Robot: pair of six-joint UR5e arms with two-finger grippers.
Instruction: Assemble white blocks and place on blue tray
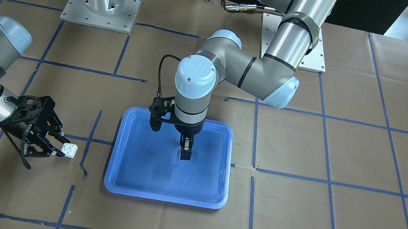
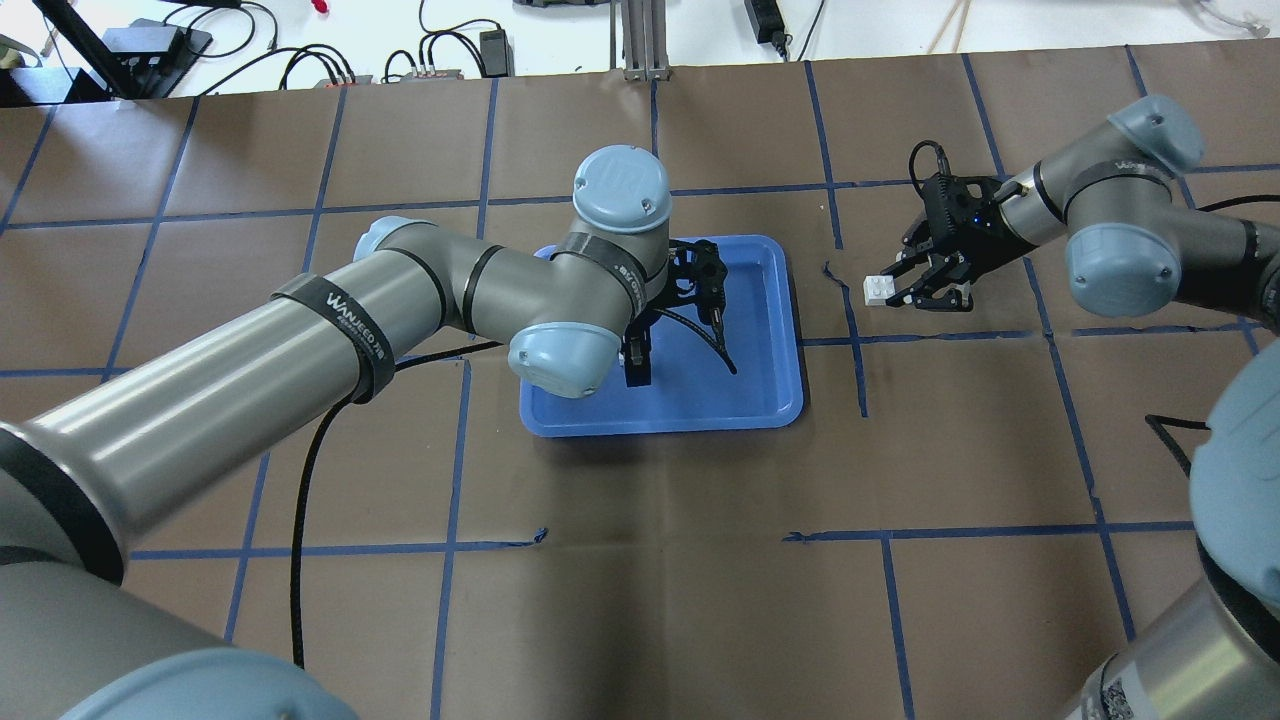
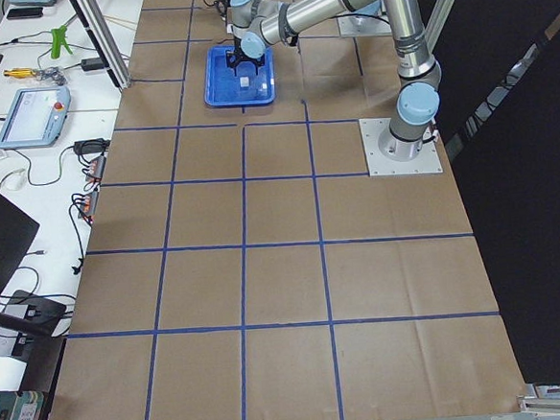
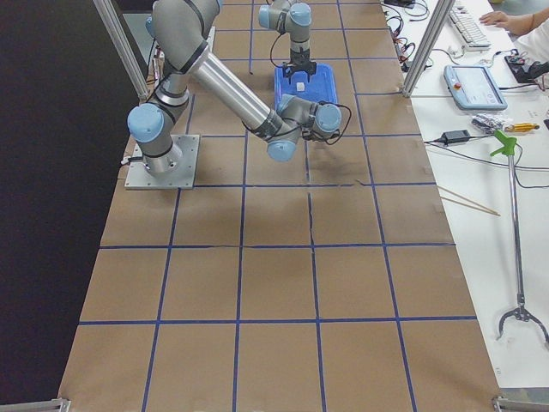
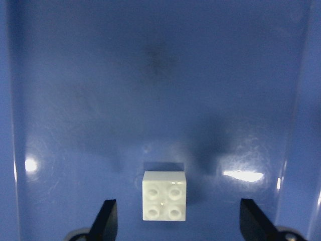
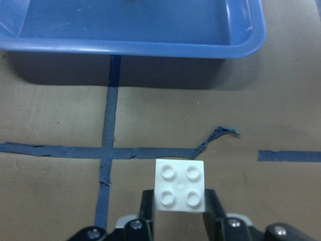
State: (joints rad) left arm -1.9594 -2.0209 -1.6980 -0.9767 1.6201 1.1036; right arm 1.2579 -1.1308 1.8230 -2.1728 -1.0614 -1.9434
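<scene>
One white block (image 5: 164, 196) lies studs up on the floor of the blue tray (image 1: 135, 169), also visible in the left and right views. My left gripper (image 5: 178, 221) hangs straight above it, open, with a finger on either side and clear of the block. From the front view my left gripper (image 1: 185, 153) hides that block. My right gripper (image 6: 179, 207) is shut on the second white block (image 6: 179, 185), studs up, low over the brown paper beside the tray. This block (image 1: 69, 149) shows at the fingertips in the front view, and also in the overhead view (image 2: 877, 290).
The table is covered in brown paper with a grid of blue tape (image 6: 110, 150). A torn tape end (image 6: 218, 134) lies between my right gripper and the tray's rim (image 6: 150, 47). Both arm bases (image 1: 99, 8) stand at the table's back.
</scene>
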